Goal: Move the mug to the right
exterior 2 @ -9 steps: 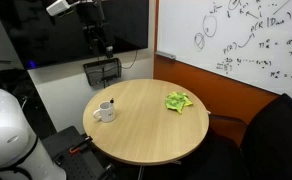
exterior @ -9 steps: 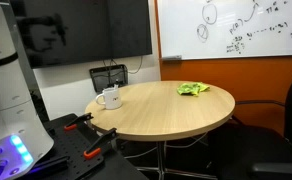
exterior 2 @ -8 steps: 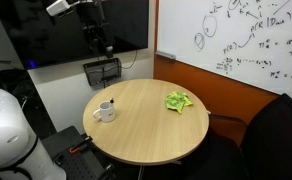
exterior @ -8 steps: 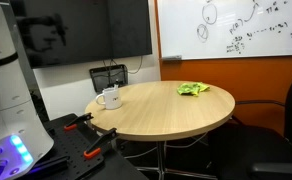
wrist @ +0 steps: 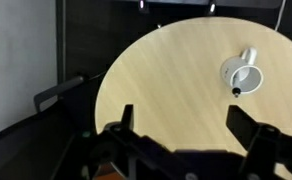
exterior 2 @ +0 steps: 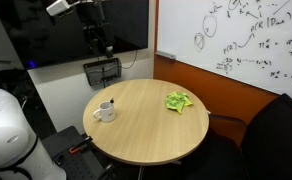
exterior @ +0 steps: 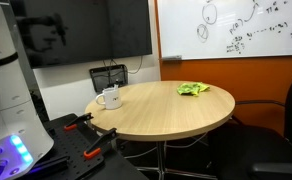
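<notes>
Glossy white mug (exterior 2: 105,111), probably ceramic, on a matt wood-grain table (exterior 2: 151,132).

worktop: round pale wooden worktop (exterior: 176,120)
mug: white ceramic mug (exterior: 109,98), upright near the worktop's left edge
cloth: crumpled green cloth (exterior: 194,89) on the worktop's far side, well apart from the mug
wall: scribbled whiteboard (exterior: 236,28) above an orange panel (exterior: 246,75)
screen: large dark screen (exterior: 86,28) behind the mug
</notes>
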Motion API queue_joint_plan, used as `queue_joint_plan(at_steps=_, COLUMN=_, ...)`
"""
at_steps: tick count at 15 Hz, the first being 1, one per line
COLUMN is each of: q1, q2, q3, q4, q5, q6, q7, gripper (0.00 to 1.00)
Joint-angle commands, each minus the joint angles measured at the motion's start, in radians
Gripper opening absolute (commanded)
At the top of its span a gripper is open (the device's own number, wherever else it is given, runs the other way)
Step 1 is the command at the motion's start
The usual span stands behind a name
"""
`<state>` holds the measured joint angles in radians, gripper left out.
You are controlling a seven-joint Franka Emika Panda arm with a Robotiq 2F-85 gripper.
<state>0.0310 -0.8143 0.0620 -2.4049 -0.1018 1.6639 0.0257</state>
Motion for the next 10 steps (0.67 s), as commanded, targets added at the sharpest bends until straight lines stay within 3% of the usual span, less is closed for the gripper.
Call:
queue_joint_plan(at_steps=1, q1=0.004, q2=0.001, q3=-0.003, q4=0.002, q5=-0.002, q6=-0.002, q7=0.003, gripper=1.00)
queue_joint_plan(at_steps=5, q1=0.038, q2=0.020, q3=0.030, q4=-0.054, q5=0.069, q6=0.083, q7=0.053, gripper=1.00)
queue_joint_plan(at_steps=10, q1=0.091, q2=0.145, q3=0.119, q4=-0.179, q5=0.256, q6=0.313, q7=0.182, gripper=1.00)
